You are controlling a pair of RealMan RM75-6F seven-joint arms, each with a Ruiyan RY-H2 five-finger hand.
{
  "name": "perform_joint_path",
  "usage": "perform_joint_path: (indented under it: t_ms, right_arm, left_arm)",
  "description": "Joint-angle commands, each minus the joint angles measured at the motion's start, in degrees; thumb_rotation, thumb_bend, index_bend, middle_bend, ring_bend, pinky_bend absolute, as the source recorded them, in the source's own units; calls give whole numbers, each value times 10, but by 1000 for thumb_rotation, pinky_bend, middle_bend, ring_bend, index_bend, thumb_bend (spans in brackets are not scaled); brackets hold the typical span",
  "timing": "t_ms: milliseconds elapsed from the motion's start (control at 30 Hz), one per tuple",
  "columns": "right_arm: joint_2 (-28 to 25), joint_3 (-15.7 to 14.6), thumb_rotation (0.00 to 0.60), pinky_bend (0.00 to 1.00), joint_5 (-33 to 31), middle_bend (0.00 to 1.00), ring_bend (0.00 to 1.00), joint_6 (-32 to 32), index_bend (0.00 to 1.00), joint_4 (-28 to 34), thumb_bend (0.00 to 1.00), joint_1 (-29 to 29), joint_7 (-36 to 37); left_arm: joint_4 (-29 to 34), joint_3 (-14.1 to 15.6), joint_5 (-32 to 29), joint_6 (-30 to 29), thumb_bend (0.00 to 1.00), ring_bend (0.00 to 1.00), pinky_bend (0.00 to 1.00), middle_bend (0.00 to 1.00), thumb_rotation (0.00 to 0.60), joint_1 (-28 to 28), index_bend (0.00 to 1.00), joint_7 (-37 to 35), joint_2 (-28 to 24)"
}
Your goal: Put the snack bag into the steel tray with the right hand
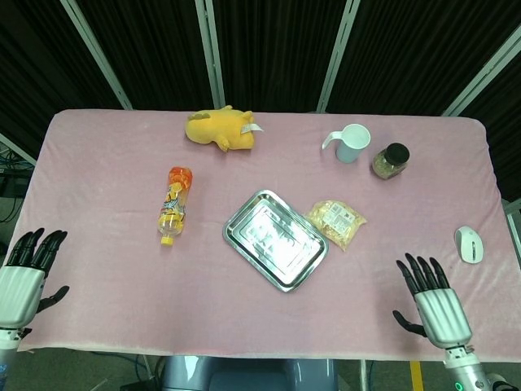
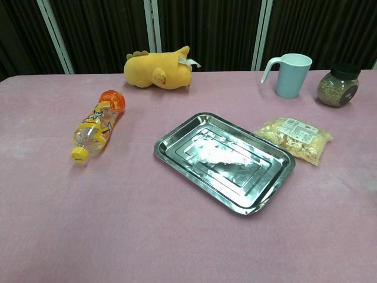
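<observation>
A clear snack bag (image 1: 335, 221) (image 2: 294, 138) of yellow crisps lies flat on the pink cloth, just right of the steel tray (image 1: 275, 239) (image 2: 224, 160), which has nothing in it. In the head view my right hand (image 1: 432, 302) hovers open over the table's front right, well short of the bag, fingers spread and pointing away from me. Over the front left corner my left hand (image 1: 24, 273) is open too. Neither hand shows in the chest view.
A yellow plush toy (image 1: 221, 129) lies at the back. An orange drink bottle (image 1: 172, 204) lies left of the tray. A pale mug (image 1: 351, 143) and a dark-lidded jar (image 1: 391, 160) stand at the back right. A white mouse (image 1: 468, 243) sits near the right edge.
</observation>
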State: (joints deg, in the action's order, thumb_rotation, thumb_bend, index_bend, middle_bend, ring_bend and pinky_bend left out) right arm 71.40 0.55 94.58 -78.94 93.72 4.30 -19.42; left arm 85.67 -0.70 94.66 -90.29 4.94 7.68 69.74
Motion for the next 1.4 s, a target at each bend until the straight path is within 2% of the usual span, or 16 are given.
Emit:
perform_joint_path:
  t_ms: [33, 333, 500, 733, 1033, 1267, 1367, 1400]
  right_arm:
    - [23, 32, 520, 11, -31, 0, 0, 57, 0, 18, 272, 45, -48]
    - [57, 89, 521, 11, -112, 0, 0, 160, 0, 11, 273, 120, -108]
    - [85, 119, 521, 11, -165, 0, 0, 219, 0, -24, 273, 165, -123]
    - [121, 146, 521, 11, -215, 0, 0, 286, 0, -92, 273, 224, -132]
    - [158, 165, 521, 11, -257, 0, 0, 364, 0, -195, 273, 289, -120]
    - [170, 164, 522, 13, -270, 0, 0, 405, 0, -255, 272, 314, -91]
    - [175, 159, 523, 106, -269, 2, 2, 419, 0, -278, 273, 321, -79]
    - [177, 158, 526, 178, -268, 21, 27, 422, 0, -284, 273, 323, -74]
  left_arm:
    - [-6, -2, -3, 6, 57, 19, 90, 114, 600, 3, 41, 8, 7]
    - [-19, -10, -19, 20, 58, 19, 90, 115, 600, 10, 41, 24, 22]
    - [-27, -18, -23, 18, 57, 19, 90, 115, 600, 14, 40, 24, 29]
    - [-46, -25, -32, 19, 57, 19, 91, 115, 600, 17, 40, 25, 39]
    - [-67, -37, -64, 42, 58, 19, 90, 115, 600, 24, 40, 41, 55]
    - [-82, -43, -84, 67, 58, 19, 90, 116, 600, 34, 40, 52, 67]
    - [-86, -45, -88, 73, 58, 19, 90, 116, 600, 38, 39, 56, 71]
    - [-87, -46, -89, 74, 58, 19, 90, 116, 600, 39, 39, 57, 73]
